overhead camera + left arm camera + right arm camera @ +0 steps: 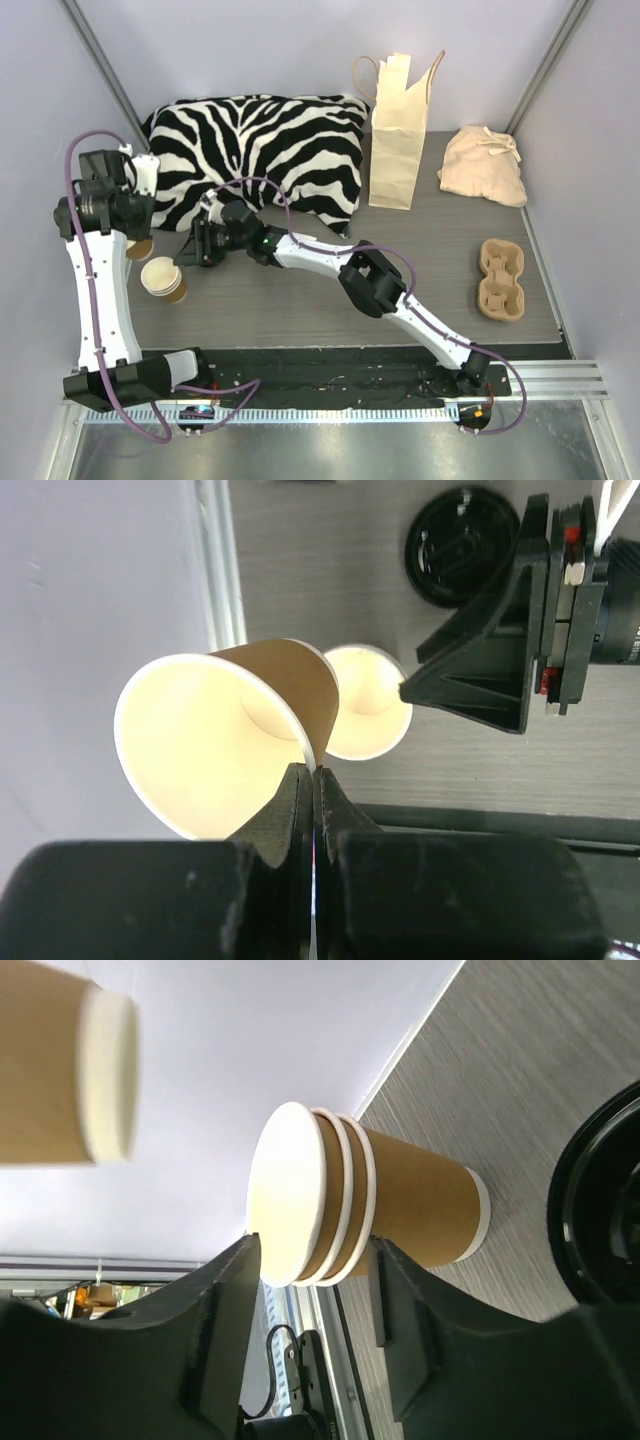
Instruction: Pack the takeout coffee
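Brown cup (285,675) in left fingers (283,815), right arm (330,262) outstretched

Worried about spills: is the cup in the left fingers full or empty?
Empty: the held cup shows bare cream lining, no liquid.

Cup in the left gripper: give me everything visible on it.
The cup is brown kraft paper outside and cream inside, with a rolled rim. It is empty and has no lid. The left gripper is shut on its wall at the rim, one finger inside and one outside, denting it. The cup hangs roughly upright, apparently clear of the table, beside the stack of like cups.
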### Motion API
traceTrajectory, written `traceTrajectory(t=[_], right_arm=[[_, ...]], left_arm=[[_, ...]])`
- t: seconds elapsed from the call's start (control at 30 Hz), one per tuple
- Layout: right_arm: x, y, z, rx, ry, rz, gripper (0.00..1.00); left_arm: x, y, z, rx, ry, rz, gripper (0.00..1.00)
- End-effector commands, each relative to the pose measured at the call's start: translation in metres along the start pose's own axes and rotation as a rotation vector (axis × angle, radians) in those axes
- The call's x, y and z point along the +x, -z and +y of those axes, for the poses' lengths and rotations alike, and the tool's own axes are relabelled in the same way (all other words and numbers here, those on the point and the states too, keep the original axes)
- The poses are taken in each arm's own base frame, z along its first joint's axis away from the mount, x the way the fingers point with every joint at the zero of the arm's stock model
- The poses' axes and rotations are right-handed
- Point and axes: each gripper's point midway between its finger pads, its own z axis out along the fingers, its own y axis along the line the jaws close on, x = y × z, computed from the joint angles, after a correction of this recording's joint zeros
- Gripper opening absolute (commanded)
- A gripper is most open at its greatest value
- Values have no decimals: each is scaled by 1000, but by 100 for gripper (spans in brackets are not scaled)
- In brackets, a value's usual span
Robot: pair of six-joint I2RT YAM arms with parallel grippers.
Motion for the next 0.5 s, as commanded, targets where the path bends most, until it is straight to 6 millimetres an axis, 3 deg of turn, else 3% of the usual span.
traceTrajectory(t=[0.0,0.1,0.2,0.23,0.3,0.33,0.37,0.4,0.43,0.47], right_arm=[[-86,55,94,-152,148,-135,62],[-103,75,107,-182,176,-139,67],[-105,99,127,-209,210,-108,70],[-111,117,130,-203,217,-110,71],[-110,137,123,-184,238,-84,72],[-109,152,99,-136,213,-74,73],[-115,175,110,-126,235,-84,73],[-114,189,106,-110,266,-74,73],[-115,208,78,-51,244,-71,73],[-113,231,92,-36,255,-67,73]], left_arm=[[-26,28,7,-1,-45,-82,0],[-40,34,4,14,-74,-108,0],[-53,40,-10,62,-118,-143,0],[-58,41,-22,87,-157,-156,0],[-61,39,-34,103,-203,-161,0],[-65,40,-52,137,-260,-176,0],[-65,39,-60,149,-285,-182,0],[-64,36,-70,163,-313,-190,0],[-65,38,-89,197,-370,-211,0],[-62,35,-99,212,-396,-216,0]])
